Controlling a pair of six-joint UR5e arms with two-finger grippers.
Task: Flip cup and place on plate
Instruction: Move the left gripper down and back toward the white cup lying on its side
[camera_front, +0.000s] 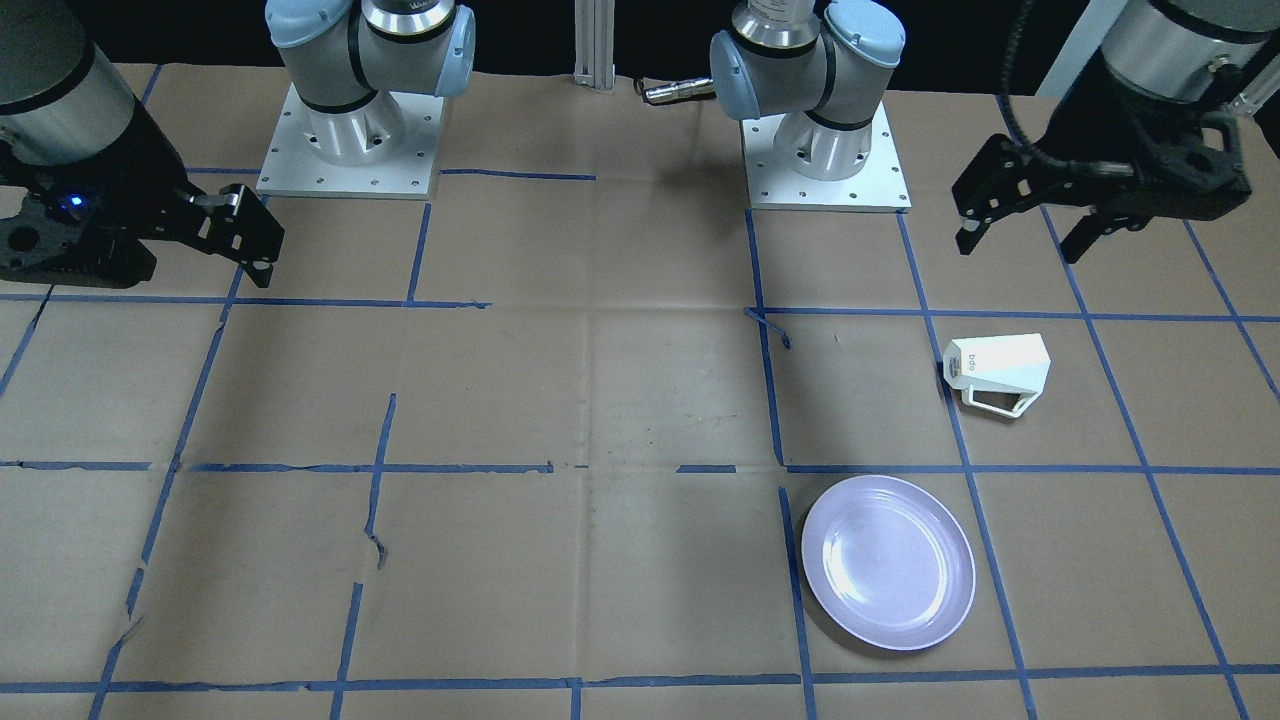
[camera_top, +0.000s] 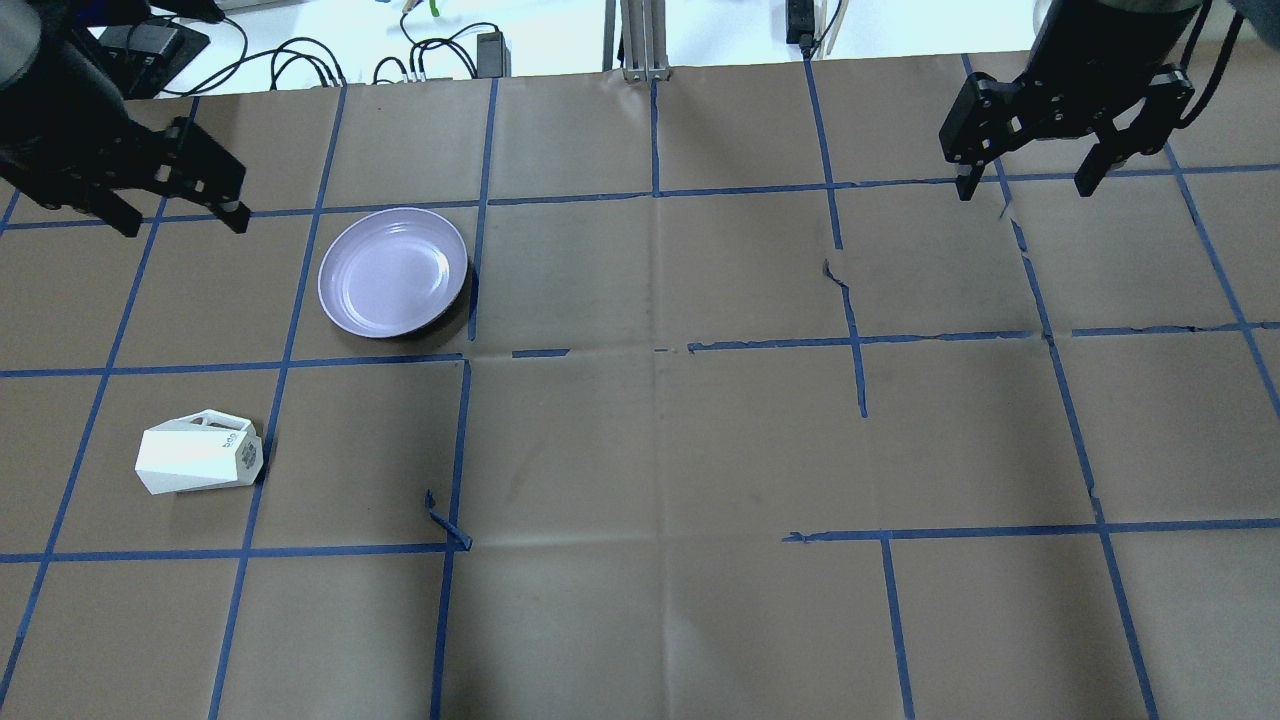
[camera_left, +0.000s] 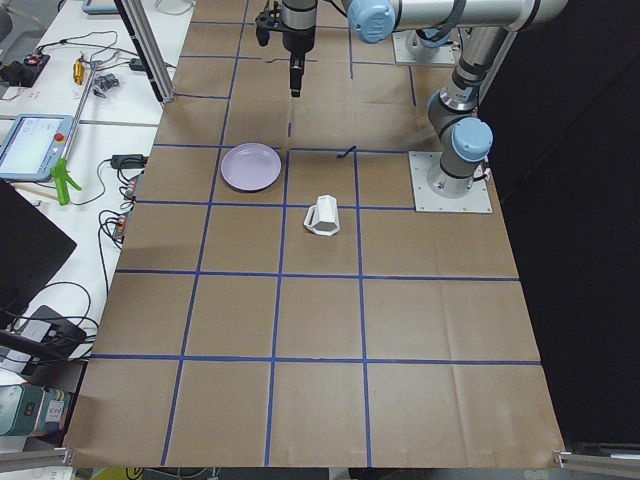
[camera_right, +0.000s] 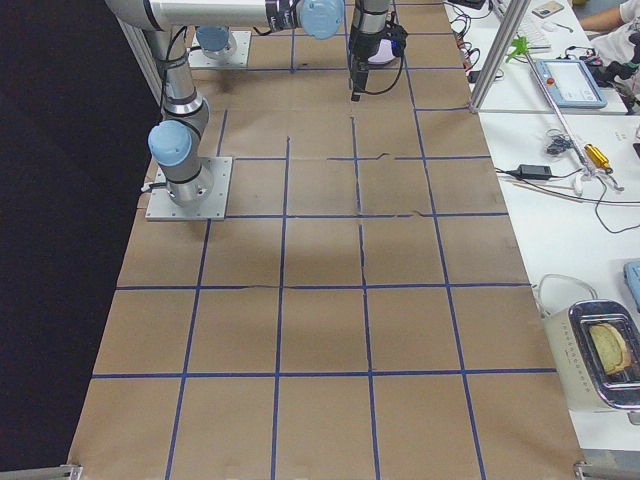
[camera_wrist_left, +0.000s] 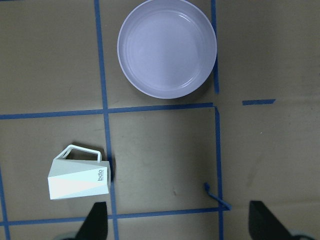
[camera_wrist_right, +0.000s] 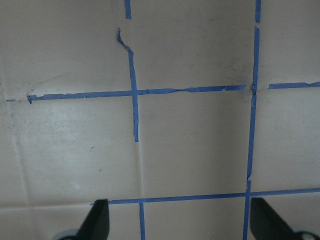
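Observation:
The white faceted cup (camera_front: 1000, 372) lies on its side on the paper-covered table. Its lettered base faces the table's middle and its handle points away from the robot. It also shows in the overhead view (camera_top: 195, 462), the exterior left view (camera_left: 322, 215) and the left wrist view (camera_wrist_left: 80, 177). The pale lavender plate (camera_front: 888, 562) lies empty one grid square farther from the robot (camera_top: 393, 272) (camera_wrist_left: 167, 47). My left gripper (camera_front: 1020, 225) (camera_top: 180, 210) hangs open and empty, high above this area. My right gripper (camera_front: 250, 240) (camera_top: 1030, 185) hangs open and empty over the other end of the table.
The table is covered in brown paper with a blue tape grid (camera_top: 655, 350). The two arm bases (camera_front: 825, 150) (camera_front: 350, 130) stand at the robot's side. Cables and devices lie beyond the far edge (camera_top: 420, 50). A loose curl of tape (camera_top: 445, 520) lies near the cup.

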